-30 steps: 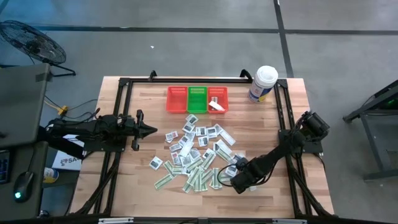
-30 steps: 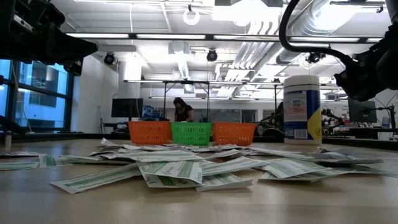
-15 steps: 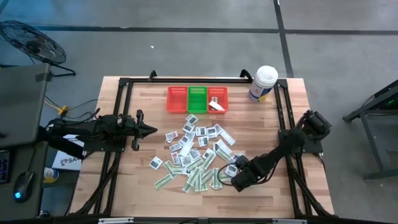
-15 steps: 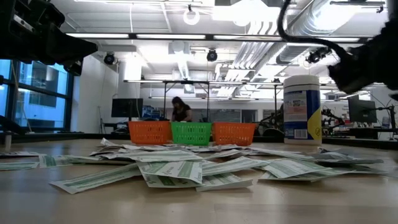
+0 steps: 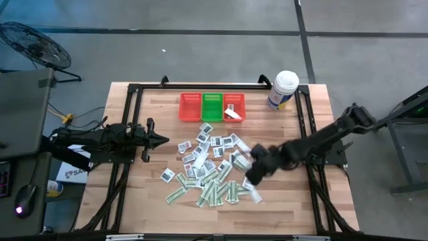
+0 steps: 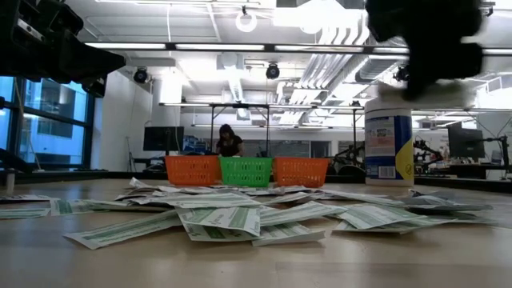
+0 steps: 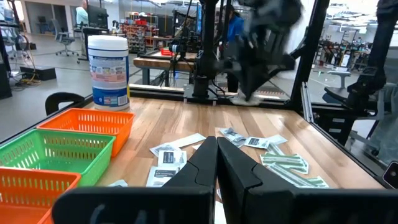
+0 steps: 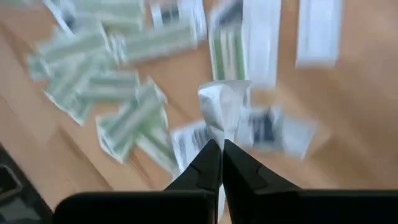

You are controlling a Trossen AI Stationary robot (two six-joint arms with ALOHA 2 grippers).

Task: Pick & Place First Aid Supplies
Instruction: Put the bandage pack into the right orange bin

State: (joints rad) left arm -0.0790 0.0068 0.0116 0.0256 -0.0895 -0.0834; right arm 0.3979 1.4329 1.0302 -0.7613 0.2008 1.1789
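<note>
The first aid supplies (image 5: 208, 167) lie as a loose heap of small white and green-and-white packets in the middle of the wooden table (image 5: 154, 201). My right gripper (image 5: 249, 173) hangs above the heap's right edge, slanting down, shut on one white packet (image 8: 224, 102). It shows blurred in the low view (image 6: 432, 56) and in the left wrist view (image 7: 261, 50). My left gripper (image 5: 164, 139) waits shut and level at the table's left side, pointing at the heap, its fingers (image 7: 205, 163) together. My right gripper pinches one end of the white packet (image 8: 219, 132) between its two fingertips (image 8: 208, 155). The fingers slant down from above, from the table's right. The packet is bent, sticks out beyond the tips and is lifted clear of the table.
Three small mesh baskets stand in a row at the far edge: red (image 5: 190, 107), green (image 5: 212, 106) and red (image 5: 234, 107), the last with a white packet in it. A white tub with a blue label (image 5: 282, 90) stands at the far right. Black frame rails (image 5: 304, 127) run along both sides.
My right gripper has risen from the heap's near right corner and swung toward the table's far edge, tipping more steeply downward. A white packet has come up with it, clear of the table. The other packets lie as before.
</note>
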